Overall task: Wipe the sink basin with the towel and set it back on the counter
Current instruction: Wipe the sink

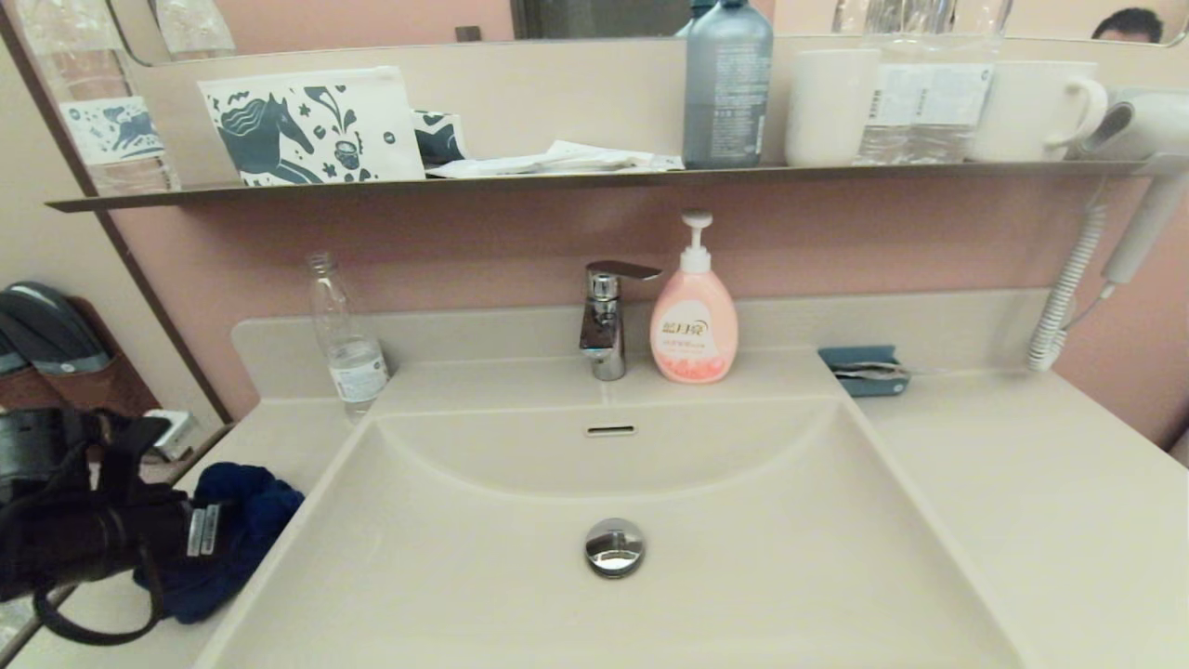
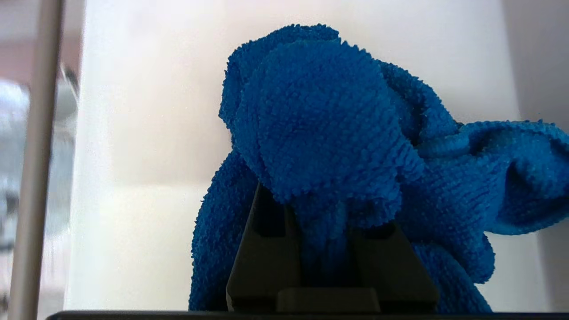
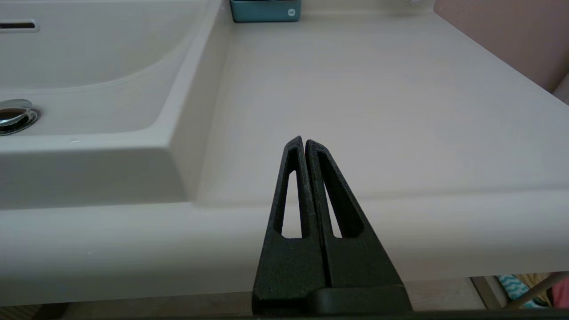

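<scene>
Towel [image 2: 329, 146] bunched, pinched between left gripper [image 2: 326, 249] fingers, over counter [image 1: 279, 437].

We see the towel [image 2: 324, 146] bunched between the left gripper's [image 2: 326, 249] jaws and spilling past them on both sides, over the counter [image 1: 279, 437] left of the sink basin [image 1: 743, 576]. The drain plug [image 1: 614, 546] sits mid-basin, well to the right of those jaws. The right gripper [image 3: 304, 144] (jaws pressed together) hangs before the counter's front edge, the basin to its left.
</scene>
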Controlling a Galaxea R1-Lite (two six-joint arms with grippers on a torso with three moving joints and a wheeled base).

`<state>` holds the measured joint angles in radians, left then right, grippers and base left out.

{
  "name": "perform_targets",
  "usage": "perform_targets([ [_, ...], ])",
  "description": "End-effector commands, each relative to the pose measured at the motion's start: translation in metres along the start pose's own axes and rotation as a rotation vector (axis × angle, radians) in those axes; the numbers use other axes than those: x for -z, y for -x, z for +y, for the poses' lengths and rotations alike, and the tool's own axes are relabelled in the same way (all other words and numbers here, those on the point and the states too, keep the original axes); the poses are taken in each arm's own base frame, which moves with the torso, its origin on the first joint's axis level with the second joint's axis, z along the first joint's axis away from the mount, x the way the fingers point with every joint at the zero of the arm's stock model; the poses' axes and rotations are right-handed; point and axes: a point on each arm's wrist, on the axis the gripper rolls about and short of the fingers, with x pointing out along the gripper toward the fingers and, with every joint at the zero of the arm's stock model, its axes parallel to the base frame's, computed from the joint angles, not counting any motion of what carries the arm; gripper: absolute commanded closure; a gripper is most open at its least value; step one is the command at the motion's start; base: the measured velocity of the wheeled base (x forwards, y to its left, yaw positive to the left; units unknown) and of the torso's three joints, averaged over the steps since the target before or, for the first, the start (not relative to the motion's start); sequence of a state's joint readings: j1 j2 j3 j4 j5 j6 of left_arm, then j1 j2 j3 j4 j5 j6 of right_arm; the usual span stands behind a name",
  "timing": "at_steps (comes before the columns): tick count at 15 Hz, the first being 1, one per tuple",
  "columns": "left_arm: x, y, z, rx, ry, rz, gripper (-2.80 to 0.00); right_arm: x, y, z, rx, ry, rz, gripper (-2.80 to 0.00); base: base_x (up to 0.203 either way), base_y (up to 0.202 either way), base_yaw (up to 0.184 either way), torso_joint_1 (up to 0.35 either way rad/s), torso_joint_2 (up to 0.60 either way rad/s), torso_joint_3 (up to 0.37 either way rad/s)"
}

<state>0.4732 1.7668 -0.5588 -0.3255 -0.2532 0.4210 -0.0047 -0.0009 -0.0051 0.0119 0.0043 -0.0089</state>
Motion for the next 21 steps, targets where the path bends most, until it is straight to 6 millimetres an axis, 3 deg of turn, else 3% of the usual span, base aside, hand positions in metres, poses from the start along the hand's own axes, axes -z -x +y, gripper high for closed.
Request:
perform_targets([
  [1,0.011,0.027,0.001,-0.026,-0.016,-0.025,0.0,0.0,0.0,0.0,0.0,0.0,0.0,0.0,0.0,0.0,0.0,0.0,0.0,0.0],
  [4,0.02,0.048,-0.002,-0.036,-0.015,-0.017,0.0,0.0,0.0,0.0,0.0,0.0,0.001,0.0,0.0,0.0,0.0,0.0,0.0,0.0],
  [10,0.032,0.09,-0.028,0.011,-0.023,-0.003,0.0,0.0,0.0,0.0,0.0,0.0,0.002,0.0,0.0,0.0,0.0,0.0,0.0,0.0],
  [16,0.037,0.087,-0.054,0.071,-0.099,0.026,0.0,0.0,0.0,0.0,0.001,0.0,0.002,0.0,0.0,0.0,0.0,0.0,0.0,0.0],
  [18,0.027,0.082,-0.063,0.1,-0.08,-0.026,0.0,0.0,0.0,0.0,0.0,0.0,0.002,0.0,0.0,0.0,0.0,0.0,0.0,0.0],
  [21,0.004,0.061,-0.068,0.071,-0.076,-0.121,0.0,0.0,0.0,0.0,0.0,0.0,0.002,0.0,0.0,0.0,0.0,0.0,0.0,0.0],
])
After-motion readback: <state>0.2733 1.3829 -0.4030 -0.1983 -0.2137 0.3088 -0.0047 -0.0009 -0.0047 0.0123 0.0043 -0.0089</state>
